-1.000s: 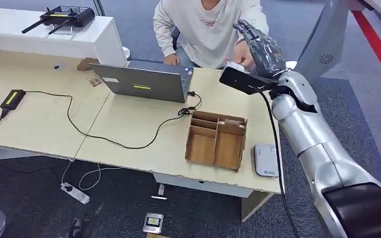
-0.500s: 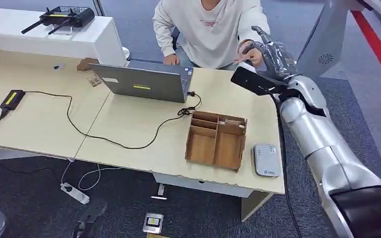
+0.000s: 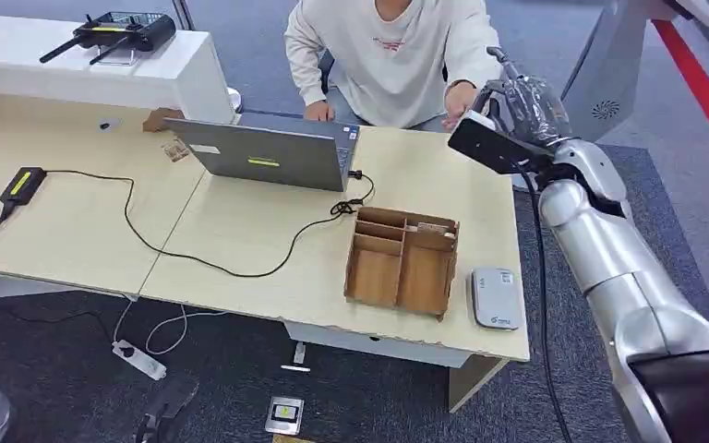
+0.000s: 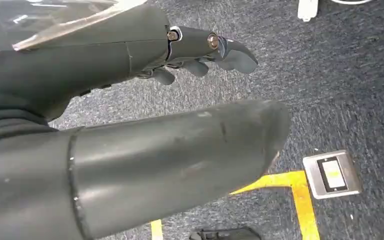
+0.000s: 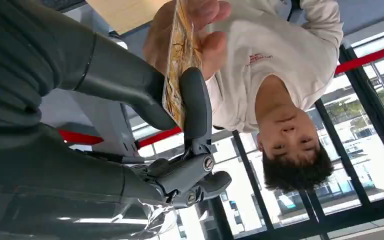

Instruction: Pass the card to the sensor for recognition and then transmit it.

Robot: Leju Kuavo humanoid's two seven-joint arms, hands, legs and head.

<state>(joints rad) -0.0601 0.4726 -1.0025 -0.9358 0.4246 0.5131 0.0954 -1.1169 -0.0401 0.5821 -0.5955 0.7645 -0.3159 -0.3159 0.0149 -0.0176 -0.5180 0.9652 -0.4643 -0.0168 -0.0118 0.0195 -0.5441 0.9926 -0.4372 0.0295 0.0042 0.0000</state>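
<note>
My right hand point(image 3: 522, 101) is raised over the table's far right corner, in front of a seated person point(image 3: 388, 55). In the right wrist view it point(image 5: 130, 90) pinches a yellow-brown printed card point(image 5: 180, 75) between thumb and a dark finger. The person's hand point(image 5: 205, 30) grips the card's other end; in the head view that hand point(image 3: 460, 97) reaches up to mine. A white card sensor point(image 3: 496, 297) lies flat near the table's front right edge. My left hand point(image 4: 190, 50) hangs over the carpet, fingers apart, holding nothing.
A wooden compartment box point(image 3: 404, 258) stands left of the sensor. A grey laptop point(image 3: 268, 152) sits mid-table with a black cable point(image 3: 194, 254) running to a small black device point(image 3: 23, 183). Below the left hand is a floor socket point(image 4: 331, 173) and yellow tape point(image 4: 300, 200).
My right hand has moved right and turned with the card. The person's hand now meets it at the card.
</note>
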